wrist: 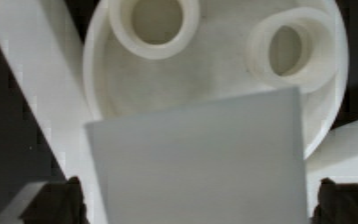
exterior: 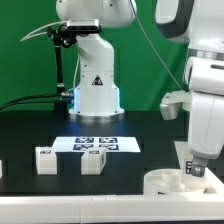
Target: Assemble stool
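In the exterior view my gripper (exterior: 195, 172) is low over the round white seat disc (exterior: 163, 183) at the front right of the table. In the wrist view the gripper (wrist: 197, 206) is shut on a white blocky leg (wrist: 202, 155) that fills the gap between the dark fingertips (wrist: 55, 205). Just beyond the leg is the seat disc (wrist: 194, 75), showing two round sockets (wrist: 155, 25) (wrist: 286, 48). Two more tagged legs (exterior: 45, 160) (exterior: 94, 161) stand on the table to the exterior view's left.
The marker board (exterior: 96, 144) lies flat behind the two loose legs. The arm's white base (exterior: 95, 90) stands at the back centre. A small white piece (exterior: 2, 170) shows at the exterior view's left edge.
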